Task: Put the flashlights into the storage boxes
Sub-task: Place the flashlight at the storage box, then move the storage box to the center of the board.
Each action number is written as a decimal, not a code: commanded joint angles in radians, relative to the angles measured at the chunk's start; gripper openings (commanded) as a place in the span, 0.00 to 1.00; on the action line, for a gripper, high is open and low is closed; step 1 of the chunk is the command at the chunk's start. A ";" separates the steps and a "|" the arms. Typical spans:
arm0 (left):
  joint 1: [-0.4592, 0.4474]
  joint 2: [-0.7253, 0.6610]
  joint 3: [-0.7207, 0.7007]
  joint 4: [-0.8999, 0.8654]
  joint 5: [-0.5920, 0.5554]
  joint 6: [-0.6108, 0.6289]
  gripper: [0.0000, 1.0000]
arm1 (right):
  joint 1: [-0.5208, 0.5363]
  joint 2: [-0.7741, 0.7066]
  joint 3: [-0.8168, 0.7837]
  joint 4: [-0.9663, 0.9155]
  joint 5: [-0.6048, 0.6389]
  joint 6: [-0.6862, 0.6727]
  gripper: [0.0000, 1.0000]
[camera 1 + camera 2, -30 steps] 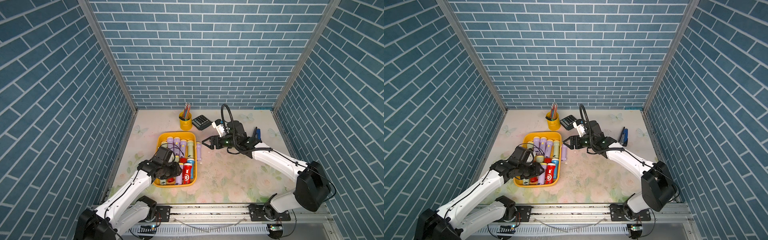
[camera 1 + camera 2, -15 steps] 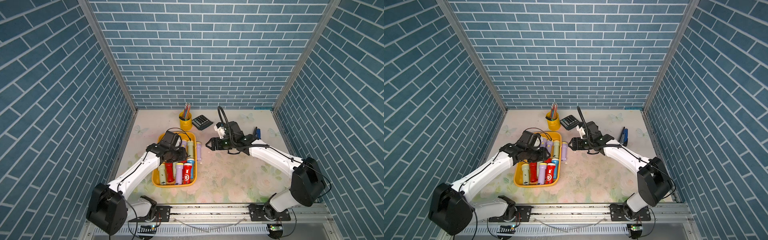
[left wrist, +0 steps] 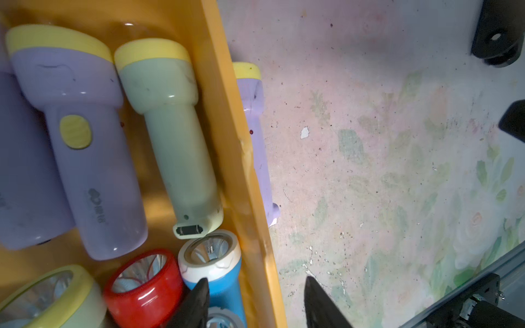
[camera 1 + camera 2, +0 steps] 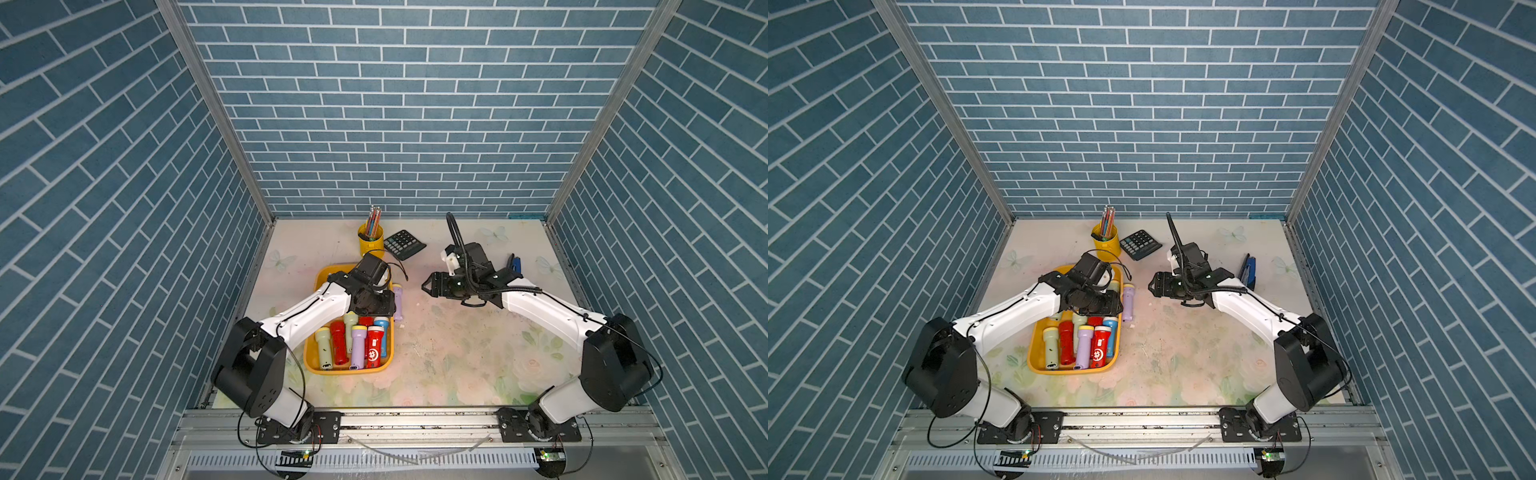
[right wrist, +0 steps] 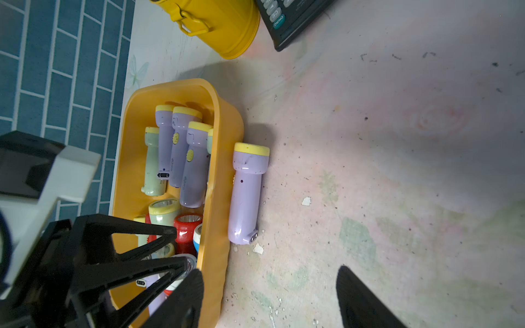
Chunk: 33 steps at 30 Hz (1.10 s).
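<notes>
One lilac flashlight (image 5: 245,196) lies outside the storage box (image 5: 218,170); both end effectors spread, empty.
It lies on the surface (image 5: 369,170), tight against the box's outer long wall on the right-arm side, long axis parallel to that wall, yellow head toward the back wall. Nearer is the left end effector (image 3: 255,304), over the box's edge almost above the flashlight's tail; the right end effector (image 4: 428,286) faces it across bare surface, near, not touching. Likely next: pinch across the barrel; wall side looks tight. Right wrist view shows its full length; left wrist view hides part of it behind the wall. In both top views the left arm covers the box's far half. Other flashlights lie inside.
</notes>
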 commanded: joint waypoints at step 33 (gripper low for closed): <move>0.063 0.014 -0.001 -0.125 -0.138 0.050 0.55 | 0.086 0.151 0.095 -0.141 0.037 0.032 0.69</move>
